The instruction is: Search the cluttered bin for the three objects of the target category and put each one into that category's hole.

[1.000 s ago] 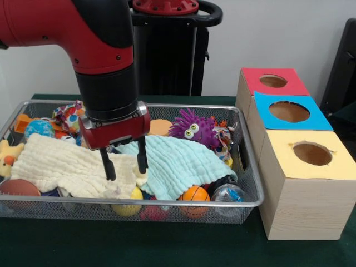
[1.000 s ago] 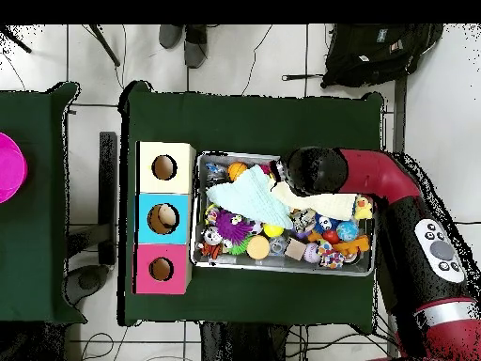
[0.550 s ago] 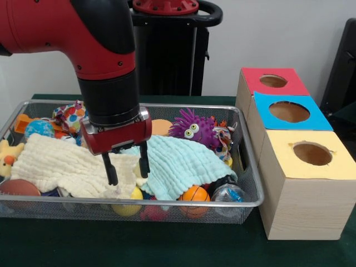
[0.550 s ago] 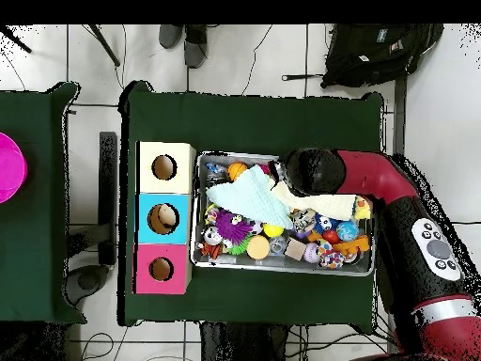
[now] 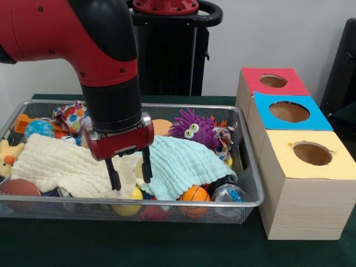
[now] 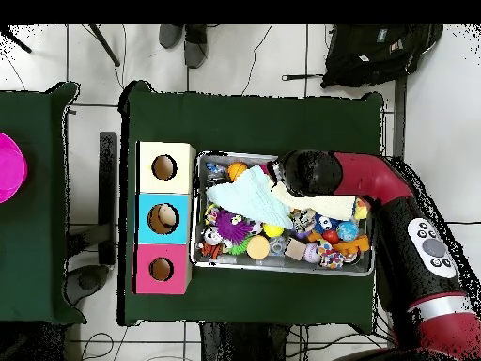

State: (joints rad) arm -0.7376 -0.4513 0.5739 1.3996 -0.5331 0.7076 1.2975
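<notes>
A wire bin (image 5: 183,204) holds a jumble of toys under two cloths. My gripper (image 5: 129,181) is open and low in the bin. Its fingers (image 5: 113,179) straddle the seam where the cream cloth (image 5: 55,166) meets the pale teal cloth (image 5: 181,162), just above a yellow ball (image 5: 135,194). An orange basketball (image 5: 194,194), a clear ball (image 5: 228,194) and a purple fuzzy monster (image 5: 193,129) lie to the right. In the overhead view the arm's wrist (image 6: 308,174) hides the gripper above the bin (image 6: 282,270).
Three wooden boxes with round holes stand beside the bin: red (image 5: 272,82), blue (image 5: 289,112) and yellow (image 5: 311,153). A brown football (image 5: 18,187), a yellow duck (image 5: 6,156) and a blue ball (image 5: 38,128) crowd the bin's left end.
The gripper has sunk lower into the bin and drifted slightly right in the front view. Its fingers stay open and the cloths have not visibly moved.
</notes>
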